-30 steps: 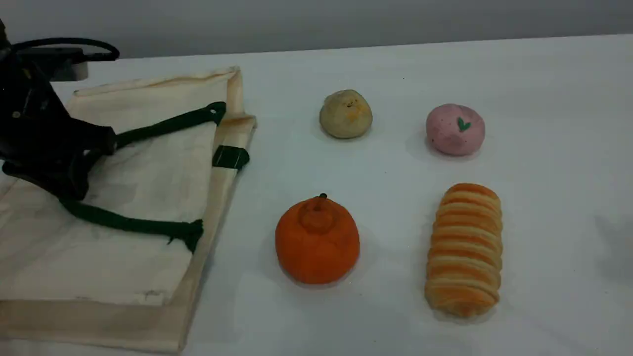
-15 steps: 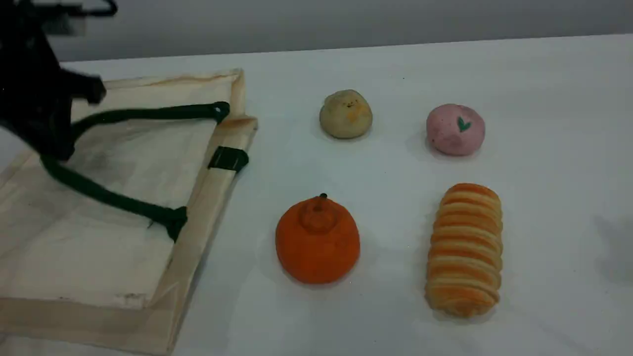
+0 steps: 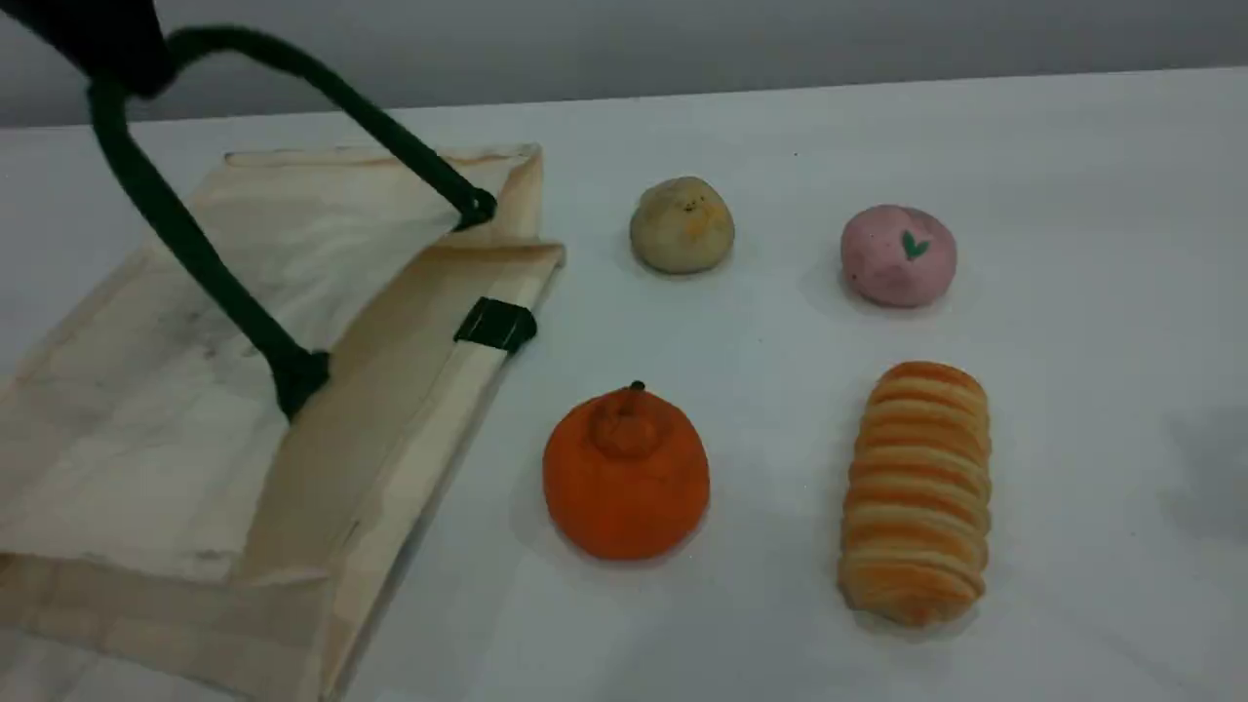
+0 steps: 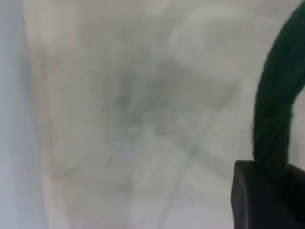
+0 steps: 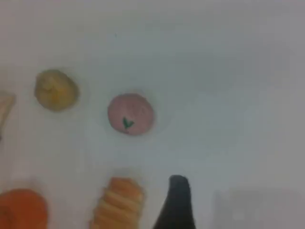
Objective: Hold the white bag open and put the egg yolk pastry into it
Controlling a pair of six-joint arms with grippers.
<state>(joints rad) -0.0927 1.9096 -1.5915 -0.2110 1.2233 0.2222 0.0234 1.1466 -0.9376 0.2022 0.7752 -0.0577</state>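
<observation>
Left gripper (image 3: 102,39): matte black, bulky blunt outline, edges blurred. Its fingertip (image 4: 267,198), seen close: black block, flat top, rounded corner, plain surface. Right gripper (image 5: 175,205): dark narrow finger, tapering upward to a rounded tip, faint sheen

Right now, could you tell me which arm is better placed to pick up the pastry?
The right. The left gripper is shut on the green handle of the bag, holding it up. The right gripper is open, holds nothing, and its camera looks down on the pastry.
</observation>
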